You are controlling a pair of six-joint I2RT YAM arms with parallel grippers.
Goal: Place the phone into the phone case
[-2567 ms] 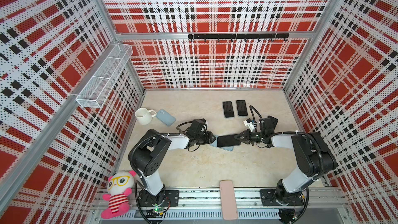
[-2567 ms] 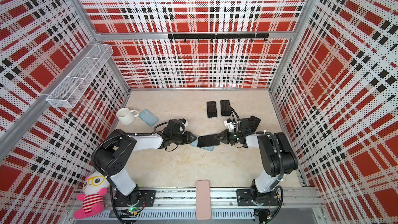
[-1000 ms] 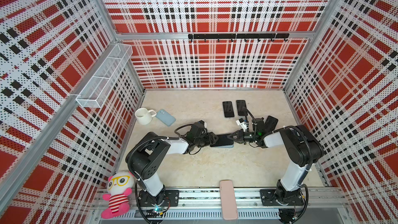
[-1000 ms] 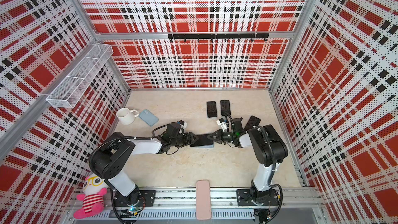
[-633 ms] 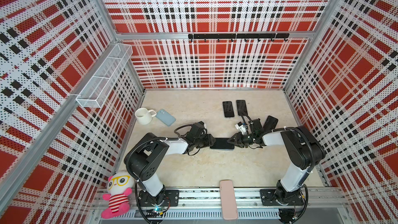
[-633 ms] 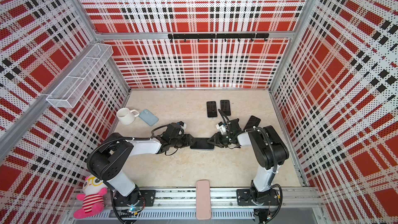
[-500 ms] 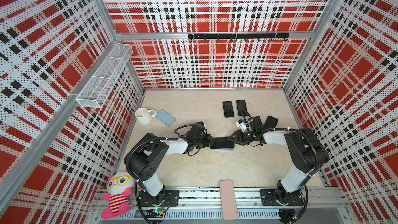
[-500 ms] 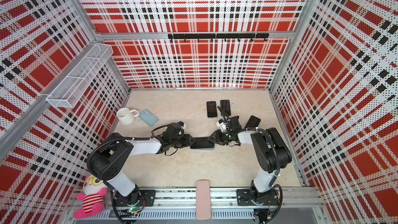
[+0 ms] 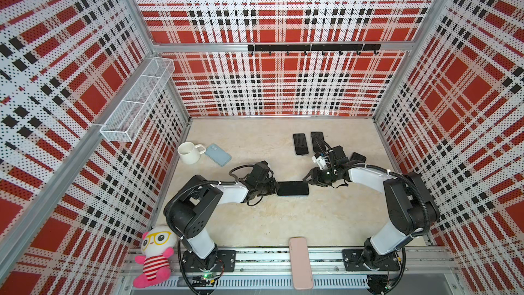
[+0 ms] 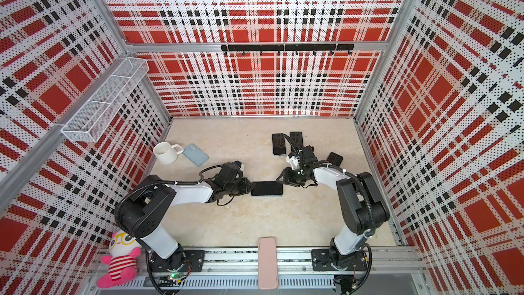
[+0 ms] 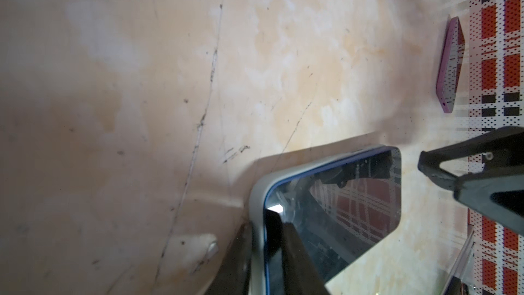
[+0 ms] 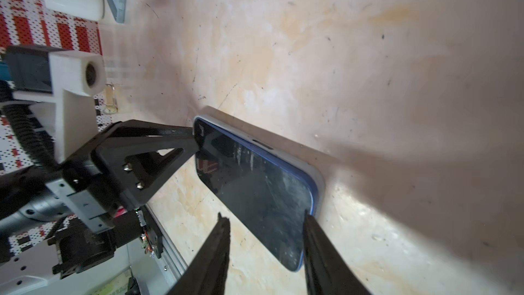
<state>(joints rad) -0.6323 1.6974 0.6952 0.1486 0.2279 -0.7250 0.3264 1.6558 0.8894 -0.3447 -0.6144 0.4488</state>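
Left wrist view: the phone (image 11: 340,208), blue-edged and screen up, lies inside the grey phone case (image 11: 256,222), whose rim stands around the corner shown. Both rest flat on the table (image 9: 269,222), directly between the two sets of fingertips in both top views.

The left gripper (image 11: 266,248) has its fingers drawn close together astride the case rim at its end of the phone. One finger (image 11: 297,256) lies on the glass and its partner lies outside the rim, nipping the case edge.

The right gripper (image 12: 265,218) stands part open at the opposite end, holding nothing. One fingertip (image 12: 317,239) touches the phone's corner; the other hangs over bare table beside it.

Beyond the right fingers, toward the back wall, two dark phones (image 9: 300,143) lie side by side. A purple-edged phone (image 9: 357,156) lies behind that gripper's wrist.

Well apart from the left fingers, toward the back corner, a white mug (image 9: 188,153) stands just beside a pale blue case (image 9: 217,154). A pink case (image 9: 300,262) lies on the front rail, well apart from both sets of fingers.
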